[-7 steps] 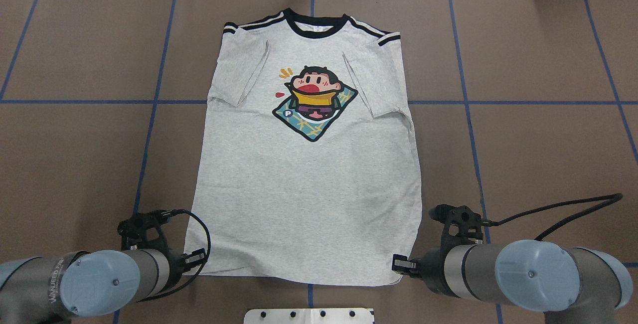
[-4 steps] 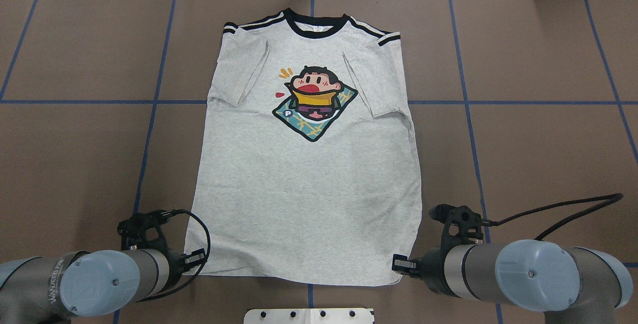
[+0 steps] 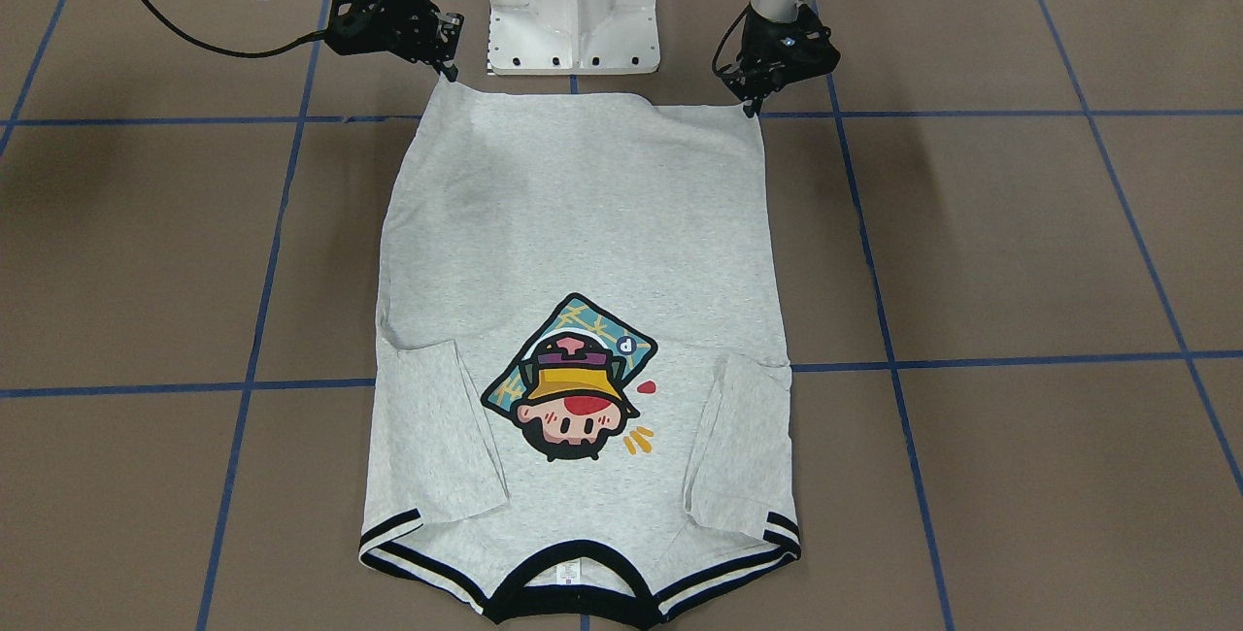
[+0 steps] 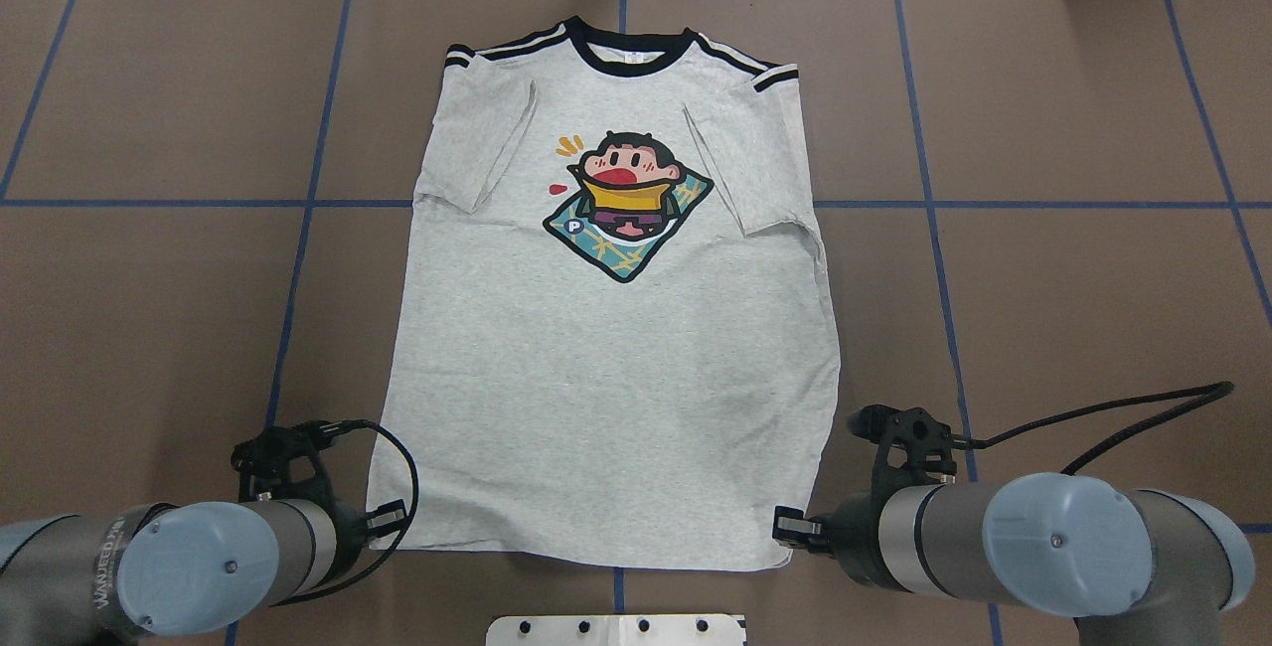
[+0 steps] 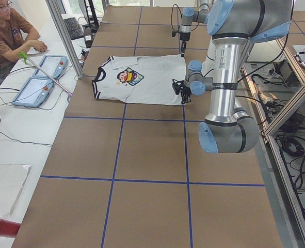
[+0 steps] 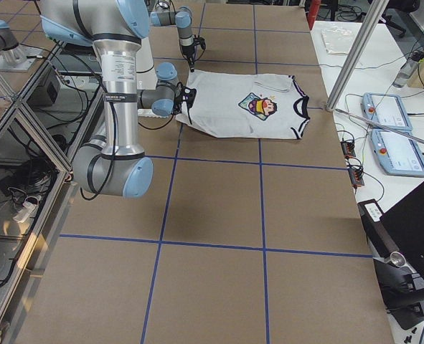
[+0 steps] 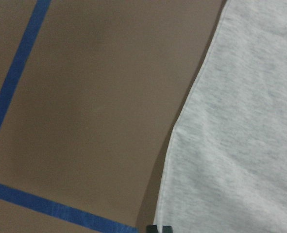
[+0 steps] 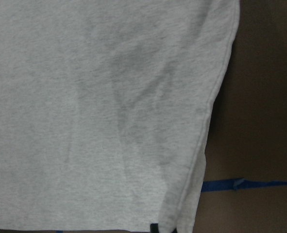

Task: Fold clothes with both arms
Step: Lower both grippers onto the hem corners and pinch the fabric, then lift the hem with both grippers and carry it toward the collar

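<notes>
At the T-shirt (image 4: 606,378) hem corners, left gripper (image 3: 750,107) and right gripper (image 3: 445,70) pinched cloth; an even lift seemed best.

T-shirt (image 4: 616,407): matt heather knit cloth (softly creased) | table (image 4: 1093,308): matt brown covering

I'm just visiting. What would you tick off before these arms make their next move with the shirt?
1. T-shirt lies flat except the hem corner held up by the right gripper, print facing up: ok.
2. Both sleeves folded in over the front: ok.
3. Left gripper at its corner of the hem: ok.
4. Right gripper at the other hem corner: ok.
5. Jaws actually pinching the cloth: ok.
</notes>
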`<action>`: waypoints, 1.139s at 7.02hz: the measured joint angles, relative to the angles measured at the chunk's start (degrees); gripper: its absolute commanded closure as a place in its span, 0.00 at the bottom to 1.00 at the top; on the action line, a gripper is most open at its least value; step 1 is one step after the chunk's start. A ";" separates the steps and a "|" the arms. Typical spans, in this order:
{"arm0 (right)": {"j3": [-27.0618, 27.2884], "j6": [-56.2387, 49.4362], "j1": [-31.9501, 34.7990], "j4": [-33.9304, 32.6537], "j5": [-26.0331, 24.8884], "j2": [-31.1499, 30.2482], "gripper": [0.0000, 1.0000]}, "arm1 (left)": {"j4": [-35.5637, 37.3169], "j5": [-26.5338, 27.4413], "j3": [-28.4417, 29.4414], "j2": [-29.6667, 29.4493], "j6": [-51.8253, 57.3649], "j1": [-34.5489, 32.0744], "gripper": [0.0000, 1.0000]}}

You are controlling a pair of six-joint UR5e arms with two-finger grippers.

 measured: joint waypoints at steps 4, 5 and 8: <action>1.05 -1.05 11.87 0.10 15.91 -0.74 1.00 | 4.92 -2.00 -9.12 0.75 5.22 -0.92 1.00; 1.19 -2.23 13.94 0.15 19.41 -0.83 1.00 | 5.92 -2.85 -11.00 0.88 6.57 -1.09 1.00; 1.41 -5.57 17.85 0.20 26.40 -1.97 1.00 | 7.17 -3.46 -14.34 1.16 7.62 -1.30 1.00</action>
